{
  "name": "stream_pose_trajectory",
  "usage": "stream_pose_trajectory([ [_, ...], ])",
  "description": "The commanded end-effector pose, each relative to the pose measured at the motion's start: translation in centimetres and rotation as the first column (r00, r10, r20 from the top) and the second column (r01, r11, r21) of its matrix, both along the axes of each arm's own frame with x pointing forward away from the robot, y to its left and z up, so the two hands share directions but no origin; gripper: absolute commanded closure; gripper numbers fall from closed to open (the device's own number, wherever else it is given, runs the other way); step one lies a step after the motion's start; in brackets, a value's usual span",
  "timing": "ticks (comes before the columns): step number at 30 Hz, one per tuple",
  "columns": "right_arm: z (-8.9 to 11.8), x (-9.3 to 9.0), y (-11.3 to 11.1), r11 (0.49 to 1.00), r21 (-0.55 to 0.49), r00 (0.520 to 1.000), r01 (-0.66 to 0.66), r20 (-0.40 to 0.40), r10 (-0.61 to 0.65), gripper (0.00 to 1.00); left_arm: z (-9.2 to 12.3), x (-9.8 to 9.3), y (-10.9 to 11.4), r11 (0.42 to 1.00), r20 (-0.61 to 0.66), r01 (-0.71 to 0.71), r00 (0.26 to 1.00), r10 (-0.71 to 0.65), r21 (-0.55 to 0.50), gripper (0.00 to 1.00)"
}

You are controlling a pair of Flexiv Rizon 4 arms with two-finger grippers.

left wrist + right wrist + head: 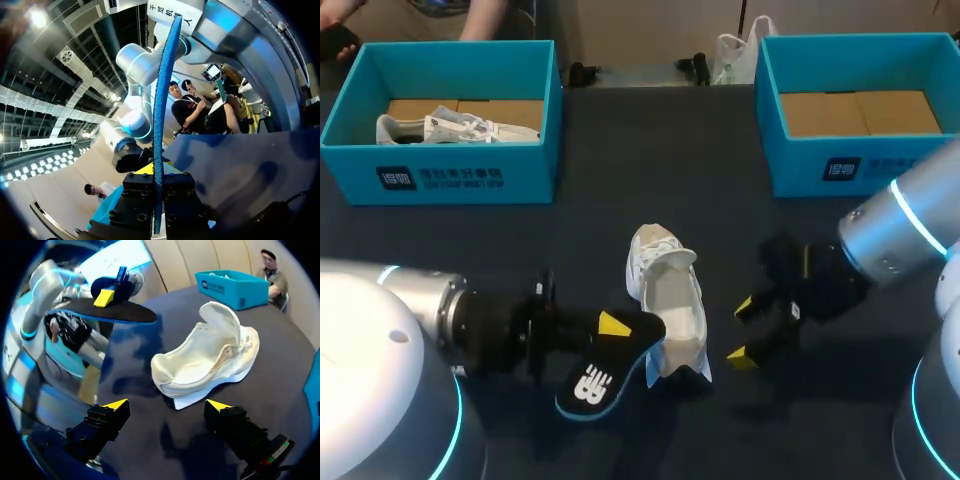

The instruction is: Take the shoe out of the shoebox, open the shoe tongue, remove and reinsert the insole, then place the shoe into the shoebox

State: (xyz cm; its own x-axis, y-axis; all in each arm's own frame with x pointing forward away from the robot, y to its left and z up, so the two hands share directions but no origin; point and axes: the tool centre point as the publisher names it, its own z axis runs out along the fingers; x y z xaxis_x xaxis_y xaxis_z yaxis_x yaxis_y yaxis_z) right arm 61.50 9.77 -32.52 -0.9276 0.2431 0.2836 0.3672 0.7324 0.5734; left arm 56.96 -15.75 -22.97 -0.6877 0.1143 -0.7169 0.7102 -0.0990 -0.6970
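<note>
shoe (670, 305) lies mid-tabletop (650, 170), tongue open. left end effector (620, 330) is clamped on insole (605, 380) at shoe's 7 o'clock. It looks thin, light and floppy: hold near heel, feed toe-first. right end effector (744, 330) is released at 3 o'clock and could brace the soft heel.
</note>
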Motion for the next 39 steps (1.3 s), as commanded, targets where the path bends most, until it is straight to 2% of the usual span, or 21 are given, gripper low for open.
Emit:
stream_pose_trajectory([
  [1,-0.1,1.4,1.0,0.983,-0.176,0.995,-0.051,0.072,0.064,0.0,-0.5,-0.3,-0.5,1.0,-0.046,-0.024,0.999,0.024,0.0,1.0],
  [2,-0.3,1.6,0.8,0.981,-0.195,0.997,-0.019,0.071,0.033,0.0,-0.6,-0.2,-0.5,0.999,-0.064,-0.038,0.997,0.039,0.02,1.0],
  [14,-0.3,1.6,0.8,0.981,-0.195,0.997,-0.019,0.071,0.033,0.0,-0.7,-0.3,-0.8,0.999,-0.053,-0.028,0.998,0.029,0.022,1.0],
  [19,-1.5,2.1,0.6,0.963,-0.266,0.983,-0.046,0.162,0.092,0.0,-1.9,-0.6,-1.8,1.0,-0.057,-0.001,0.998,0.002,0.023,1.0],
  [25,-2.2,2.9,0.4,0.954,-0.292,0.969,-0.067,0.208,0.132,0.0,-2.3,-0.6,-2.1,1.0,-0.057,0.0,0.998,-0.001,-0.001,1.0],
  [31,-2.7,4.0,0.6,0.941,-0.33,0.965,-0.079,0.211,0.155,0.0,-1.7,0.4,-2.2,0.995,-0.048,-0.064,0.997,0.06,-0.072,1.0],
  [39,-3.5,4.8,0.7,0.935,-0.34,0.964,-0.1,0.198,0.176,0.0,-1.3,0.5,-2.2,0.996,-0.051,-0.06,0.997,0.056,-0.071,1.0],
])
